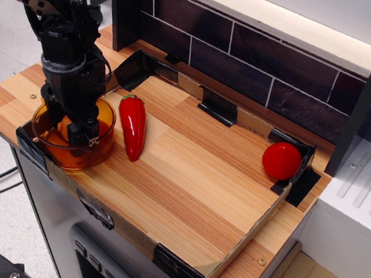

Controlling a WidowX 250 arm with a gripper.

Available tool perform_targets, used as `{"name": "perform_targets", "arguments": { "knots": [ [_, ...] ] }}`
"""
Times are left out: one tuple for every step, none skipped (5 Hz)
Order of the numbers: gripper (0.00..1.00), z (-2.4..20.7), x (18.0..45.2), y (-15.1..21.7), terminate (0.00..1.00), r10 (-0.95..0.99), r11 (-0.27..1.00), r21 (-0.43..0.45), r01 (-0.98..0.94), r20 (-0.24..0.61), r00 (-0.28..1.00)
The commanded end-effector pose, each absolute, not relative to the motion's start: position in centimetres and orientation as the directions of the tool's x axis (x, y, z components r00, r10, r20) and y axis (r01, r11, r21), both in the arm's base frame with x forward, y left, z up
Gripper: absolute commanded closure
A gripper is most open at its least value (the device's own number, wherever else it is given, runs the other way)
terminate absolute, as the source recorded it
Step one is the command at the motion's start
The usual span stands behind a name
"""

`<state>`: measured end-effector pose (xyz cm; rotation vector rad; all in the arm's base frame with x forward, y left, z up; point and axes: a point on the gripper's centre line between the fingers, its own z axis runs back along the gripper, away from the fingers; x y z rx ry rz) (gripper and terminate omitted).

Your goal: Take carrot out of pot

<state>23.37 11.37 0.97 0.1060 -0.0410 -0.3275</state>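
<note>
A mock kitchen set up for robot testing

You're looking at a toy kitchen: a wooden counter (pixel 195 179) fenced with taped cardboard edging (pixel 241 246), a dark tiled backsplash (pixel 246 59), a white sink drainer (pixel 365 189) at the right, plastic play food like the red pepper (pixel 132 126) and tomato (pixel 281 161), bare floor beneath

carrot (pixel 64 126): mostly hidden behind the gripper; only an orange patch shows, and its shape and tilt cannot be told
gripper (pixel 80 135): fingertips sit low in the pot; whether the jaws grip the carrot cannot be told
pot (pixel 99 150): far wall and most of the inside covered by the gripper; handles not made out
arm (pixel 60 8): cut off by the top and left edges
</note>
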Motion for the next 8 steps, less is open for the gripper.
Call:
{"name": "perform_targets", "arguments": {
  "knots": [
    [1.00,2.6,24.0,11.6,0.00,-0.310,0.944,0.136,0.301,0.055,0.949],
    [1.00,4.8,24.4,12.0,0.00,-0.259,0.960,0.130,0.247,0.086,0.962],
    [1.00,7.5,24.5,12.2,0.00,-0.208,0.973,0.130,0.192,0.126,0.970],
    [1.00,10.0,24.5,11.5,0.00,-0.182,0.981,0.102,0.167,0.163,0.970],
    [1.00,10.3,25.6,8.4,0.00,-0.178,0.983,0.065,0.170,0.157,0.971],
    [1.00,8.7,26.7,5.3,0.00,-0.197,0.980,0.068,0.190,0.123,0.973],
    [1.00,7.7,27.9,3.6,0.00,-0.198,0.980,0.055,0.193,0.106,0.974],
    [1.00,5.9,28.7,2.0,0.00,-0.220,0.975,0.052,0.216,0.074,0.973]
  ]
}}
